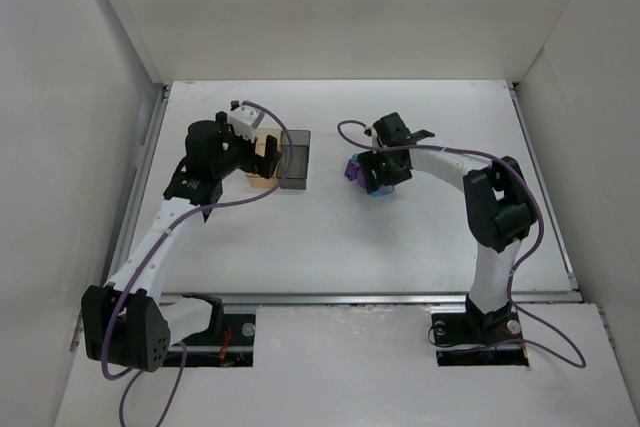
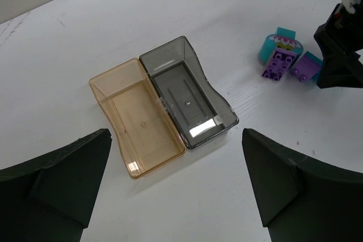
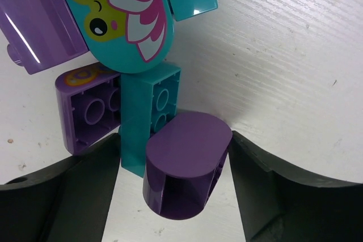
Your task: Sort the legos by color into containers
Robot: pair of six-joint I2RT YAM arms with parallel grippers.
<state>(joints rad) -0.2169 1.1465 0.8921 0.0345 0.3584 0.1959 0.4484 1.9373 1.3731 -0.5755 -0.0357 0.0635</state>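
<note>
— Where is your left pincer (image 2: 176, 140)?

— High over the 2 joined containers, fingers spread as wide as they go and holding nothing. My left arm (image 1: 160, 232) runs from the near left corner of the table (image 1: 400, 247) up along its left edge, then the wrist turns right. The amber container (image 2: 136, 128) and the grey container (image 2: 187, 92) sit side by side in the left half, nearer the far edge than the near one. Both are bare inside.

— And the right pincer (image 3: 174, 137)?

— My right arm (image 1: 495, 217) stands up from the near edge, elbow out toward the right edge, forearm reaching left to mid-table, wrist tipped down onto the legos. My 2 fingers flank a purple rounded lego (image 3: 187, 162). One finger meets its side; the other rests against a teal lego (image 3: 150, 111) touching it. Whether I have it pinched, I cannot tell.

— What else lies there?

— A purple studded lego (image 3: 88, 111) beside the teal one, and a teal lego with a cartoon face (image 3: 122, 21) just beyond.
</note>
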